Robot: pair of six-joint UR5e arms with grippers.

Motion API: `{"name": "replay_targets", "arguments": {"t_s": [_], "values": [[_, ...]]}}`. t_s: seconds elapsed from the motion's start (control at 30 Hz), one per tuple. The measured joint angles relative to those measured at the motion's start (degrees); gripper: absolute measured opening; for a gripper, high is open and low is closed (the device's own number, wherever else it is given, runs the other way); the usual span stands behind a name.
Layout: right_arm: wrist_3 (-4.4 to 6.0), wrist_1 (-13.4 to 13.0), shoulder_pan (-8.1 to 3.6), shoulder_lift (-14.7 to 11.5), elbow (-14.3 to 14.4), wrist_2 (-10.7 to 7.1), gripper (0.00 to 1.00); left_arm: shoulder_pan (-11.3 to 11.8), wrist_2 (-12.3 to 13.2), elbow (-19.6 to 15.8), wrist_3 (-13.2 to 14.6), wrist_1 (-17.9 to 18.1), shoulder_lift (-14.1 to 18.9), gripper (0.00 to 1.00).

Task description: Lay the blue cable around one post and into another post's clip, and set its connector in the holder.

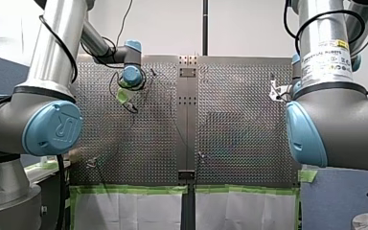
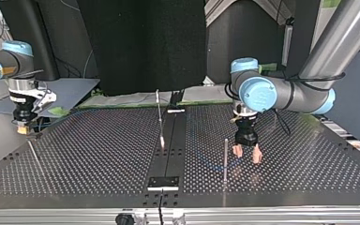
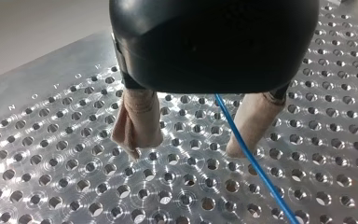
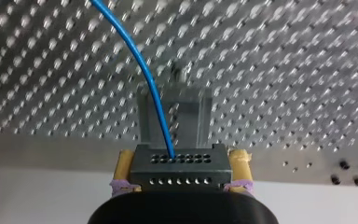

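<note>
Yellow pads of my right hand are clamped on either end of the dark grey connector, a small block with two rows of holes. The blue cable leaves one of those holes and arcs away over the perforated metal bench. Just ahead of the hand stands the grey holder, a U-shaped bracket. The connector is not yet in it. To seat it well, I judge the block should be kept square to the bracket, lined up between its two walls, and brought in straight so the cable does not snag. The holder sits close to the bench's edge, on the hand's side, so there is little surface to spare there. Beyond it, open perforated metal stretches away.

My left hand hangs low over the bench with its beige-padded fingers apart, gripping nothing. The cable runs between them, nearer one finger. In the top view a thin upright post stands just beside this hand, and another stands near the bench's middle, well apart from my right hand.
</note>
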Motion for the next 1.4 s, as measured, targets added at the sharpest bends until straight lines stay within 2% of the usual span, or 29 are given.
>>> {"name": "replay_targets", "arguments": {"t_s": [0.17, 0.33, 0.5, 0.6, 0.87, 1.07, 1.13, 1.2, 1.27, 1.4], "values": [[0.81, -1.08, 0.14, 0.06, 0.0, -2.53, 0.22, 0.04, 0.0, -0.01, 0.15, 0.0, 0.01, 1.0], [2.26, -1.87, 0.01, 0.23, -0.01, -4.81, 0.22, 0.05, 0.0, 0.0, 0.26, 0.0, 0.02, 1.0], [2.4, -1.63, -0.35, 0.95, -0.4, -6.93, 0.22, 0.05, 0.0, 0.0, 0.48, 0.0, 0.02, 1.0], [1.71, -0.69, -0.49, 1.91, -1.11, -8.27, 0.22, 0.05, 0.0, 0.0, 0.58, 0.0, 0.03, 1.0], [-1.75, 2.95, -0.98, 2.52, -3.02, -12.06, 0.22, 0.09, 0.0, 0.0, 0.62, -0.01, 0.03, 1.0], [-3.35, 5.35, -1.25, 2.56, -4.11, -15.34, 0.22, 0.19, 0.0, 0.0, 0.62, 0.0, 0.04, 1.0], [-4.22, 6.27, -1.39, 2.54, -4.41, -16.34, 0.22, 0.25, 0.0, 0.0, 0.62, 0.0, 0.04, 1.0], [-4.99, 6.93, -1.57, 2.53, -4.54, -16.46, 0.22, 0.29, 0.0, 0.0, 0.62, 0.01, 0.02, 1.0], [-5.67, 7.37, -1.85, 2.53, -4.62, -15.81, 0.22, 0.32, 0.0, 0.0, 0.62, 0.01, 0.0, 1.0], [-6.21, 7.54, -2.4, 2.53, -4.65, -14.07, 0.22, 0.34, 0.0, 0.0, 0.62, 0.01, 0.01, 1.0]]}}
